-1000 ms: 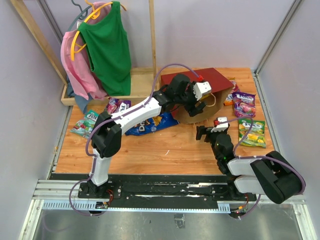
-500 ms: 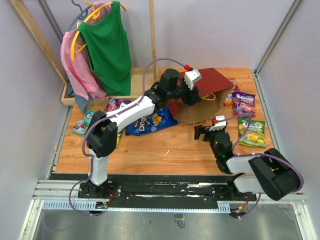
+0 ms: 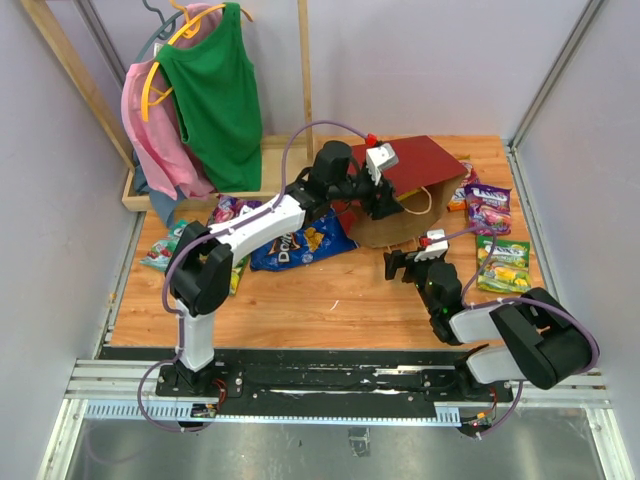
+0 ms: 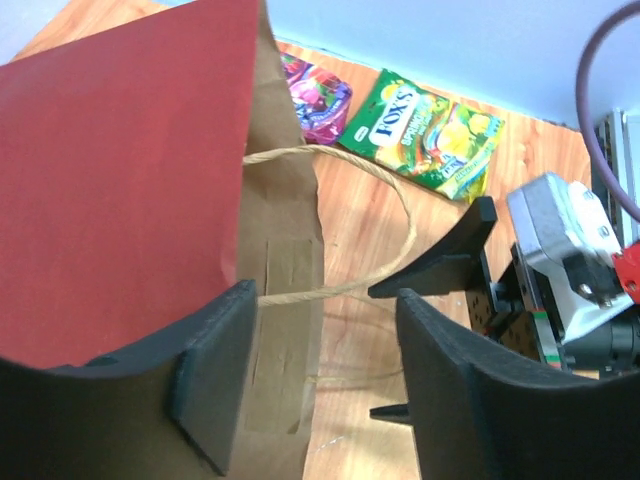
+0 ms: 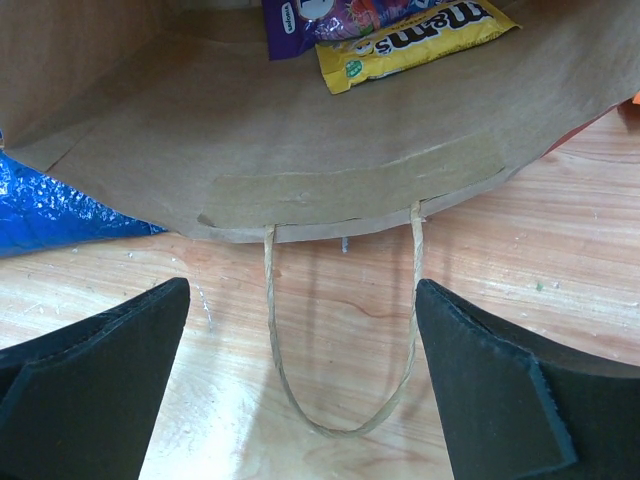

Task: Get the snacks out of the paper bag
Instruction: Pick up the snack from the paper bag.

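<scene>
The paper bag lies on its side, red outside, brown mouth facing the near edge. My left gripper is open over the mouth's upper rim. In the left wrist view the rim's brown edge stands between the fingers, near the left one. My right gripper is open and empty in front of the mouth. A cord handle lies on the table between its fingers. Inside the bag lie a yellow M&M's packet and a purple packet.
Outside the bag lie a blue Doritos bag, purple candy bags, a green-yellow Fox's packet and a teal packet. A wooden rack with green and pink garments stands at the back left.
My left gripper has risen a little over the bag's mouth. My right gripper has edged left and closer to the mouth.
</scene>
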Available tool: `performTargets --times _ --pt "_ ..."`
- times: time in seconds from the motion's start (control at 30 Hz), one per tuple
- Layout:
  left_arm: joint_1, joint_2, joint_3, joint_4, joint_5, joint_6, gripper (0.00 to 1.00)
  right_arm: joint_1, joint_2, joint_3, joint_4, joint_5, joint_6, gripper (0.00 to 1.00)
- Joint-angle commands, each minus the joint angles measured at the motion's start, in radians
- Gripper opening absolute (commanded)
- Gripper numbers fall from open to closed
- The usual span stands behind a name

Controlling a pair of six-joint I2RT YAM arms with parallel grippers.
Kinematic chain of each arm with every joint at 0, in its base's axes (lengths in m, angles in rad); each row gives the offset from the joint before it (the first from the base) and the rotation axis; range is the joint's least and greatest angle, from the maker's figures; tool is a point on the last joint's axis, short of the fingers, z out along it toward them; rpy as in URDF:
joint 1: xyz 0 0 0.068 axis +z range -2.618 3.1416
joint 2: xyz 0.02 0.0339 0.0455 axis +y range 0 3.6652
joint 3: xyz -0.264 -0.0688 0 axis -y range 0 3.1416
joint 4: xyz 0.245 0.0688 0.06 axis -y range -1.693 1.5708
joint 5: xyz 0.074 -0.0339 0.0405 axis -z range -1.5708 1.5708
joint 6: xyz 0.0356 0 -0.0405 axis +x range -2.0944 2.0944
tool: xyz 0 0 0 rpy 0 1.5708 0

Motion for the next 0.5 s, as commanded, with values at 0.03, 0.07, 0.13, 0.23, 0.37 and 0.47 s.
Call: performTargets --times 0.03,0.07,0.13,0.23,0.37,0.47 --pt "-0.006 -0.06 -0.002 -0.042 0.12 0.089 0.68 -0.009 -0.02 0.014 0.022 -0.009 -0.003 0.96" --pt "-0.006 -0.064 -0.002 -0.072 0.119 0.112 0.7 -0.009 -0.022 0.011 0.022 -0.008 -0.002 0.97" --pt "-0.009 -0.074 -0.007 -0.107 0.075 0.145 0.76 -0.009 -0.024 0.009 0.019 -0.007 0.001 0.97" --pt "-0.056 -0.064 -0.021 -0.099 -0.149 0.207 0.8 -0.009 -0.019 0.01 0.02 -0.011 0.006 0.97" --pt "-0.08 -0.05 -0.085 0.041 -0.193 0.197 0.81 -0.009 -0.017 0.012 0.024 -0.025 0.009 0.97" --pt "-0.08 -0.052 -0.096 0.084 -0.18 0.183 0.81 -0.009 -0.036 0.004 0.012 -0.021 0.009 0.97"
